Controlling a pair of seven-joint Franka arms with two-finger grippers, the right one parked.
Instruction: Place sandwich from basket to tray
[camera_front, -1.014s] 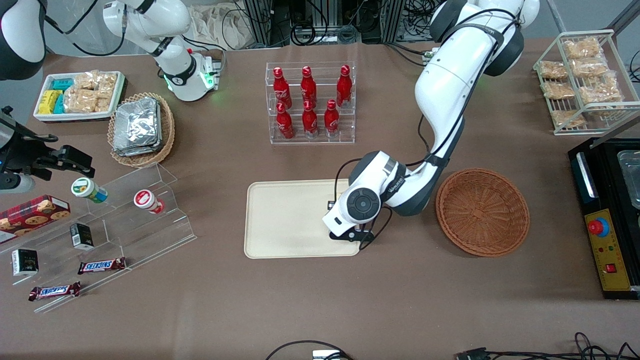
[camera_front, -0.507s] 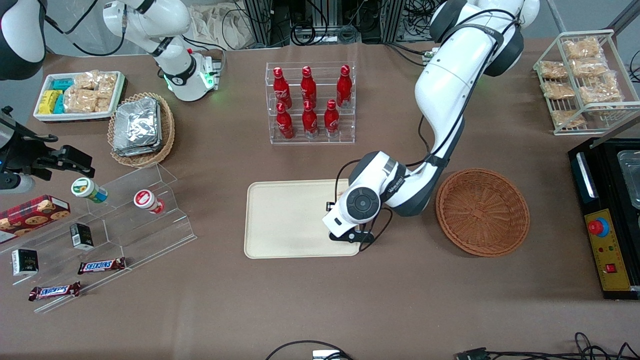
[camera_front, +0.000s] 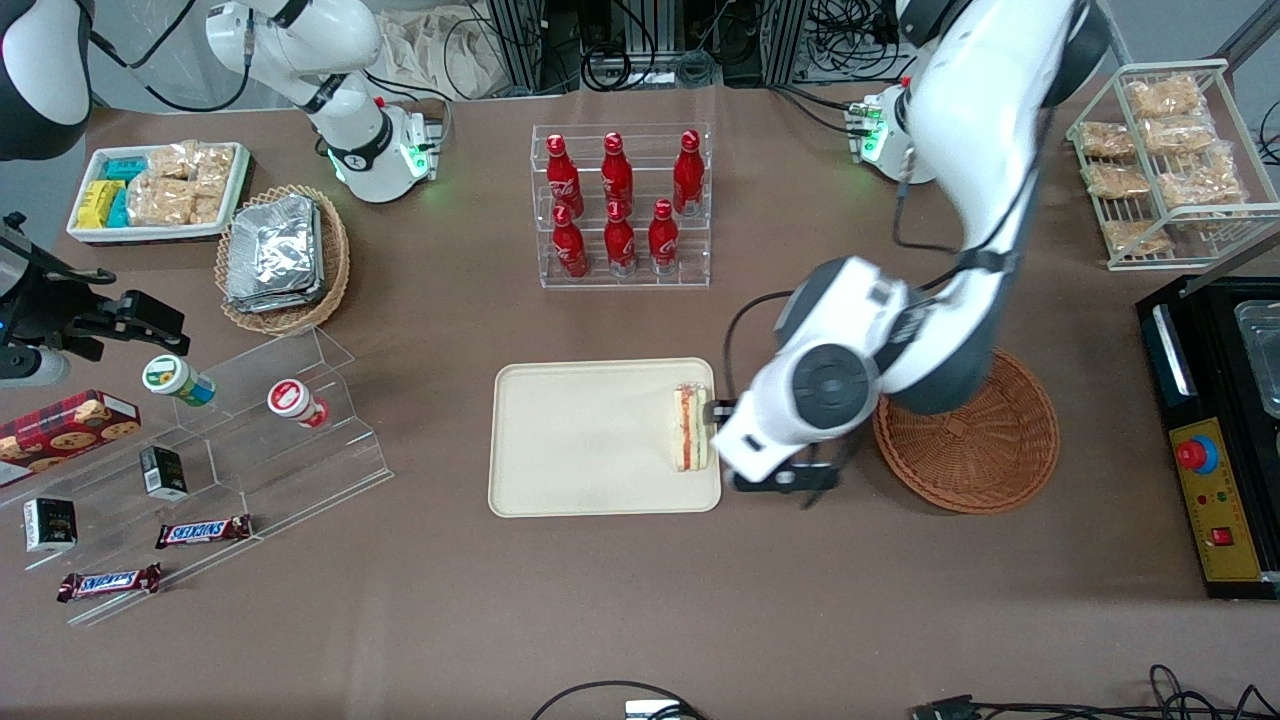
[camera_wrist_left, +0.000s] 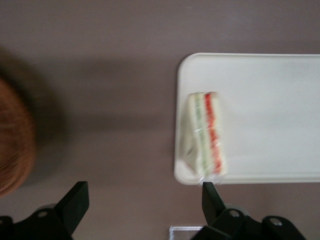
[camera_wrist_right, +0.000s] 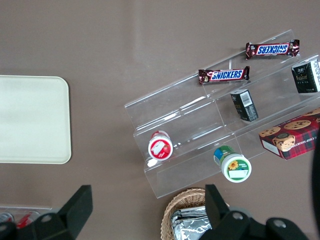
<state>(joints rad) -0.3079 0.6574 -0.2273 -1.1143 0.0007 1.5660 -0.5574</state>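
Layered wedge sandwich (camera_front: 690, 428) on smooth tray (camera_front: 580, 440)

The working arm has smooth white shells with dark grey joints, a thin black cable (looping), and a gripper (camera_wrist_left: 142, 210) with black fingers (camera_wrist_left: 75, 200).

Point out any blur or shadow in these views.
Left wrist view: soft and smeared, the sandwich, the tray and the basket lack crisp edges; a dark shadow lies beside the basket; the open tool hangs above the tablecloth. Front view: sharp, evenly lit.
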